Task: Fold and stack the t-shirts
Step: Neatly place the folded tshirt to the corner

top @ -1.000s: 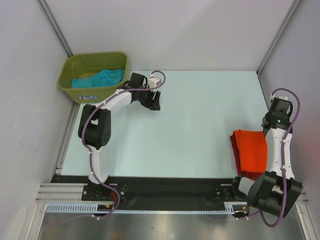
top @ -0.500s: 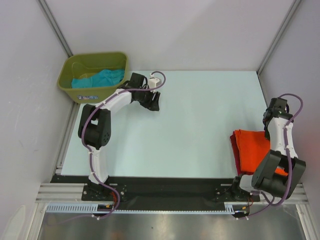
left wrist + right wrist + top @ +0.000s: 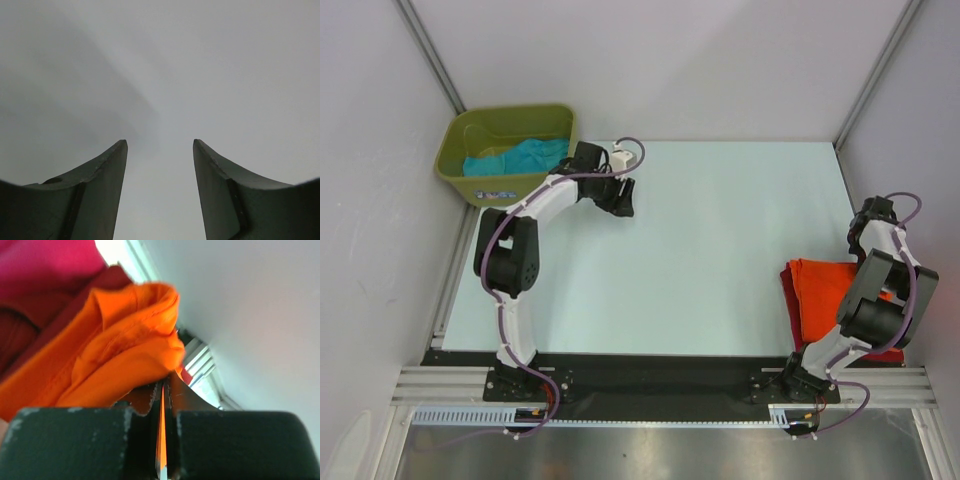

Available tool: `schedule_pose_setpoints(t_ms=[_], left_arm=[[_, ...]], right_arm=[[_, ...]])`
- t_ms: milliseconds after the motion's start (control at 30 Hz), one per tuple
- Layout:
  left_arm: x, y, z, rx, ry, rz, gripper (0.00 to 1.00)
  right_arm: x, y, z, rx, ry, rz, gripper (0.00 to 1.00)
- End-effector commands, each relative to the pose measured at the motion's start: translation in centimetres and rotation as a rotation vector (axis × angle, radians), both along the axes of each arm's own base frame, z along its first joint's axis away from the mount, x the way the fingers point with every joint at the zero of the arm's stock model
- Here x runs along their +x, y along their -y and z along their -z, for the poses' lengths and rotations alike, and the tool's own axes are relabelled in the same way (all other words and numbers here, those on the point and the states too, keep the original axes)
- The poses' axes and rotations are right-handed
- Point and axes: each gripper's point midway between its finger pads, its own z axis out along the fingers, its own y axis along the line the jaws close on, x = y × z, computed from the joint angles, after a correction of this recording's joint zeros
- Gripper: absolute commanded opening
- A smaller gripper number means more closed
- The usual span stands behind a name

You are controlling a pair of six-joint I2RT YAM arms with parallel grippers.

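I see a pale table (image 3: 720, 230) boxed by grey walls (image 3: 700, 60). Right tool (image 3: 163, 386) pinches the orange t-shirt (image 3: 823, 295), which lies on the dark red t-shirt (image 3: 787, 295) at the table's right edge. Left tool (image 3: 160, 145) stands apart. The teal t-shirt (image 3: 520, 157) sits in the bin (image 3: 500, 190).

Top view: even diffuse light, faint shadows on table (image 3: 720, 220). L wrist cam: dim grey haze. R wrist cam: orange t-shirt (image 3: 120, 345) blurred, blown-out patch at top.

Orange t-shirt (image 3: 120, 345) soft matt cloth; olive bin (image 3: 520, 188) prob. smooth plastic.
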Motion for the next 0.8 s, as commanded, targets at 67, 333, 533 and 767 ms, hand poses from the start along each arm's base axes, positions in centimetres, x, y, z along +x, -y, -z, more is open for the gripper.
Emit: schedule_pose_setpoints(t_ms=[67,333,533,767], left_arm=[[1.7,-0.7,-1.8,0.003,0.054,-0.020,0.61],[2.3,-1.5,-1.8,0.027,0.068,-0.034,0.61],[2.7,-2.4,-2.7,0.038,0.092,-0.044,0.61],[2.8,-3.6,-6.1,0.079,0.168,-0.029,0.65]], right_arm=[[3.3,3.1,-2.6,-0.140,0.083,-0.035,0.00],[5.5,4.0,-2.2,-0.141,0.105,-0.074,0.00],[8.1,3.6,-5.1,-0.172,0.181,-0.094,0.00],[14.7,-2.4,-13.7,-0.117,0.500,-0.291,0.38]])
